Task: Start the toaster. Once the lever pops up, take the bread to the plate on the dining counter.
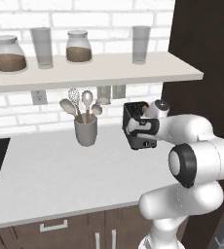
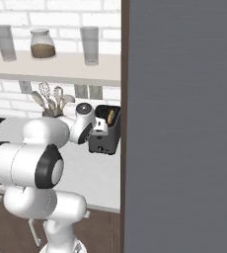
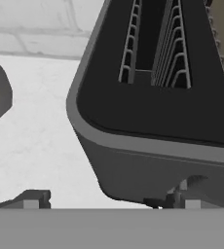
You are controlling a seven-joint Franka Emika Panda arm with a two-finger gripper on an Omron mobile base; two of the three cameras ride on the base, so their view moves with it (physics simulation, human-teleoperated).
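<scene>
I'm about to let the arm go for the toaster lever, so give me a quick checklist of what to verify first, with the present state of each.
1. Bread sits in a toaster slot: ok, a tan slice stands in one slot.
2. Toaster upright on the white worktop: ok.
3. Gripper open, nothing held: ok, fingers spread wide.
4. Gripper close to the toaster: ok, the hand view looks down on its slots at close range.
5. Lever position, up or down: cannot tell.
6. Utensil holder clear of the arm: ok, it stands apart on the worktop.
</scene>
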